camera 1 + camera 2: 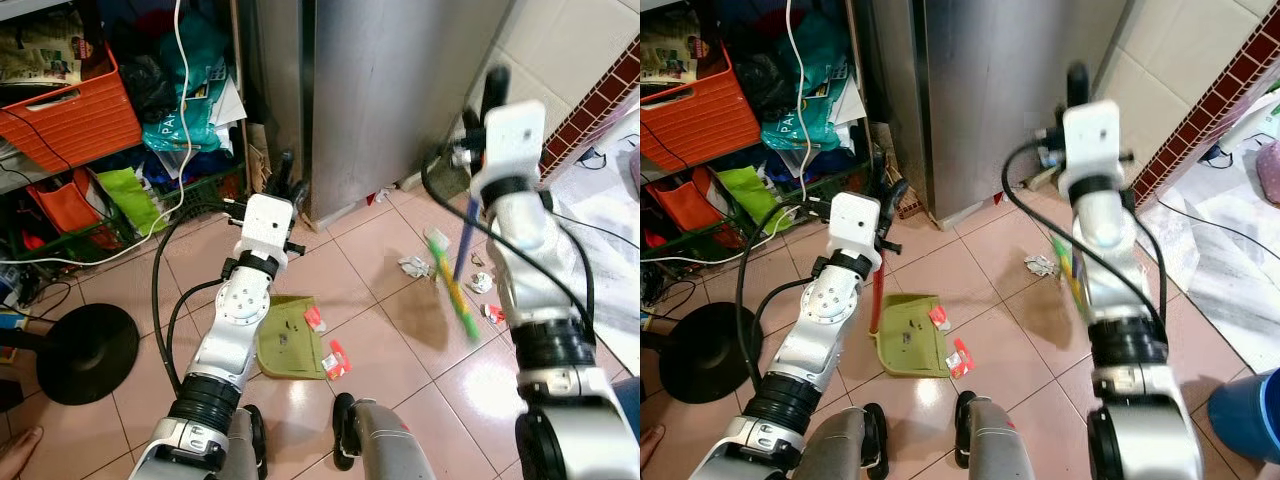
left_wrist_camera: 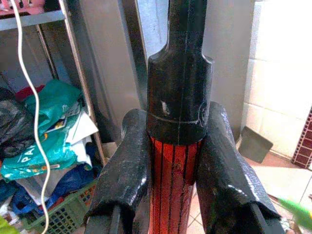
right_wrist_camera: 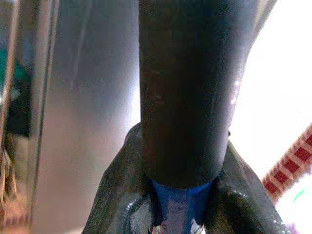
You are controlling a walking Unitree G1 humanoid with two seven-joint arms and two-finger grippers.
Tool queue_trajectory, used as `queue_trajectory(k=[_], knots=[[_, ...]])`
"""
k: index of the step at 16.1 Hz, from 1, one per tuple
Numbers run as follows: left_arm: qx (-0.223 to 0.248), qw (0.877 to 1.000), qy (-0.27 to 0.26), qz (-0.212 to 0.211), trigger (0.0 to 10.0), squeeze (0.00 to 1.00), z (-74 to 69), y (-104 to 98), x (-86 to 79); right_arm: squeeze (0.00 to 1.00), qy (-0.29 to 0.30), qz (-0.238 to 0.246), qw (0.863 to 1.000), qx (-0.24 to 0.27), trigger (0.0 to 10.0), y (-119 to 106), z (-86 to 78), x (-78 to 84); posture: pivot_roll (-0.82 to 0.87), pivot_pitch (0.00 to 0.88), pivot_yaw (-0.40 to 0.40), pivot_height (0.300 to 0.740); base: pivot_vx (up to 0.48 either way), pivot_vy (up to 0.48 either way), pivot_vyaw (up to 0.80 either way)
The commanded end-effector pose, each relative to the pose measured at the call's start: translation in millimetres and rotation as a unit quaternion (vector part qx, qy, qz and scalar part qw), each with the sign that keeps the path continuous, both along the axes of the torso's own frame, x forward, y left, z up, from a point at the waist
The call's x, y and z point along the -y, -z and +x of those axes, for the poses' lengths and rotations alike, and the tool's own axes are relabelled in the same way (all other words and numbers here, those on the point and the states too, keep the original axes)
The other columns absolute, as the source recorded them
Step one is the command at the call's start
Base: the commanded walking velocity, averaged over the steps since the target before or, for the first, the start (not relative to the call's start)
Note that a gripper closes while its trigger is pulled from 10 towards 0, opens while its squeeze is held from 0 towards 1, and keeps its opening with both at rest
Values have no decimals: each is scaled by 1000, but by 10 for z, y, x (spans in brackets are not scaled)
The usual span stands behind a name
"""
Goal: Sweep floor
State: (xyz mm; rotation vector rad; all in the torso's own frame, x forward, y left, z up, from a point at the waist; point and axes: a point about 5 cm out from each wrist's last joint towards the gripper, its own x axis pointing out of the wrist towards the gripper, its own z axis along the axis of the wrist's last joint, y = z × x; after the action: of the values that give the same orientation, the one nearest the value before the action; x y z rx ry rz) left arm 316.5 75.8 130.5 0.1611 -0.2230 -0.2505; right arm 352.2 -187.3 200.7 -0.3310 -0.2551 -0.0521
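Note:
An olive green dustpan [image 1: 285, 340] lies on the tiled floor with one red-and-white wrapper at its right edge and another on the floor beside it. Its red handle with a black grip [image 2: 178, 97] stands upright, and my left gripper [image 2: 175, 161] is shut on it, above the pan near the steel cabinet. My right gripper [image 3: 183, 195] is shut on the black grip of a broom, held high at the right [image 1: 492, 85]. The broom's blue handle [image 1: 466, 235] slants down to green bristles [image 1: 455, 295], blurred, just above the floor. Crumpled white paper [image 1: 413, 266] and more scraps [image 1: 482, 283] lie beside the bristles.
A tall steel cabinet [image 1: 390, 90] stands straight ahead. A cluttered shelf with an orange crate [image 1: 70, 115], bags and cables is at the left. A black round stand base [image 1: 85, 350] sits on the floor at the left. A blue bucket [image 1: 1245, 415] is at the right.

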Motion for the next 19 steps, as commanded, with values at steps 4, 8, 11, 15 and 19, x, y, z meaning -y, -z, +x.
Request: queue_trajectory(k=[4, 8, 11, 15, 19], knots=[[-13, 1000, 25, -5, 10000, 0, -35, 54, 104, 0, 33, 53, 996, -61, 10000, 227, -48, -14, -60, 207, -49, 740, 0, 0, 0], [-15, 999, 28, -8, 10000, 0, -46, 52, 121, 0, 56, 135, 983, -110, 10000, 357, -48, -68, -68, 212, -42, 740, 0, 0, 0], [-17, 999, 30, -12, 10000, 0, -49, 44, 134, 0, 77, 240, 956, -150, 10000, 413, -33, -124, -68, 216, -37, 740, 0, 0, 0], [-21, 999, 31, -19, 10000, 0, -45, 44, 158, 0, 86, 338, 926, -146, 10000, 313, 39, -145, -69, 217, -36, 740, 0, 0, 0], [-29, 999, 28, -30, 10000, 0, -40, 48, 172, 0, 81, 410, 901, -119, 10000, 116, 178, -236, -65, 217, -33, 740, 0, 0, 0]])
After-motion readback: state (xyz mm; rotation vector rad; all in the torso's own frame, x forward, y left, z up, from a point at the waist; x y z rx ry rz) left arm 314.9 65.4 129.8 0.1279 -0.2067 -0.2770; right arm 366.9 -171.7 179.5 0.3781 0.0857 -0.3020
